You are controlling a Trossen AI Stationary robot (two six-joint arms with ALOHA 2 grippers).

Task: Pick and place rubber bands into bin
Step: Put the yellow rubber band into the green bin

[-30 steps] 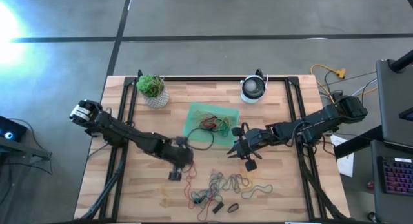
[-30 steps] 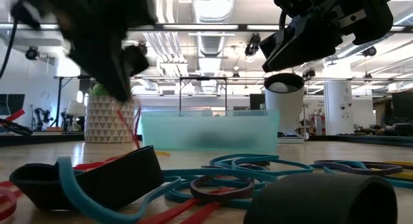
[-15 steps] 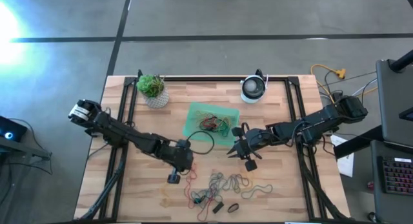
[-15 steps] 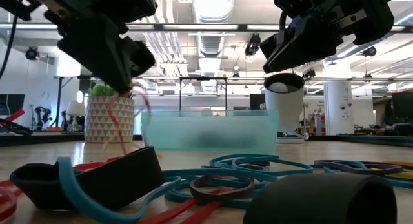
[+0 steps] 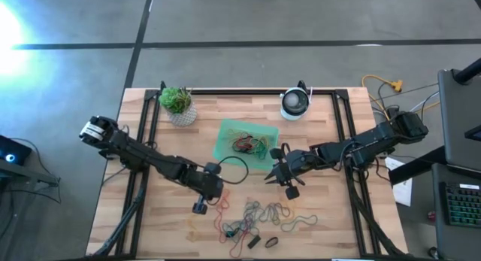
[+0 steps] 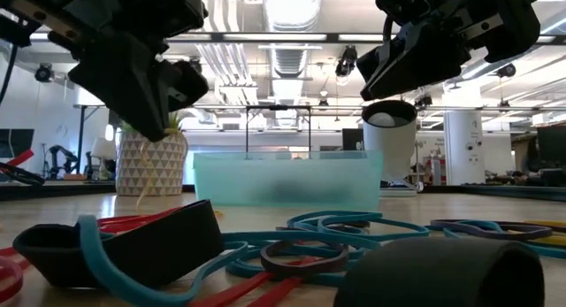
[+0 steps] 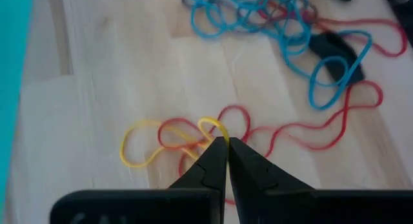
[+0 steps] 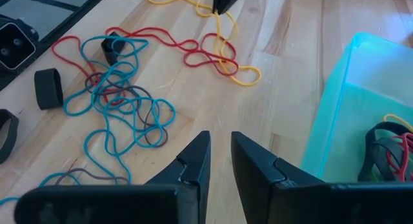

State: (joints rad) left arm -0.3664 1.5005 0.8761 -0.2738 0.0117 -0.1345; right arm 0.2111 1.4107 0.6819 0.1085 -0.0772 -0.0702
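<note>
Loose rubber bands (image 5: 263,216) in blue, red, grey and black lie tangled near the table's front edge. My left gripper (image 5: 200,207) hangs just left of that pile, shut on a yellow rubber band (image 7: 139,150) that is tangled with a red one (image 8: 193,53). The bin (image 5: 225,133), a translucent green tray, sits mid-table with several bands inside. My right gripper (image 5: 270,176) hovers by the bin's near right corner, its fingers a little apart with nothing between them (image 8: 219,150). My left gripper pinches one loop of the yellow band (image 7: 221,128) between its two fingertips. The fingers slant down from above. From them a thin yellow strand (image 6: 141,179) hangs slack, and the band's other loops (image 8: 245,74) lie on the wood, crossed with the red band.
A small pot with a green plant (image 5: 178,104) stands at the far left and a round white and dark device (image 5: 294,103) at the far middle. Short wide black bands (image 5: 272,241) lie at the front edge. Bare wood lies left of my left gripper.
In the low view my left gripper has shifted a little. The red loop that hung beside it a second ago hangs there no longer, and only a thin yellow strand hangs below it. My right arm has kept still.
</note>
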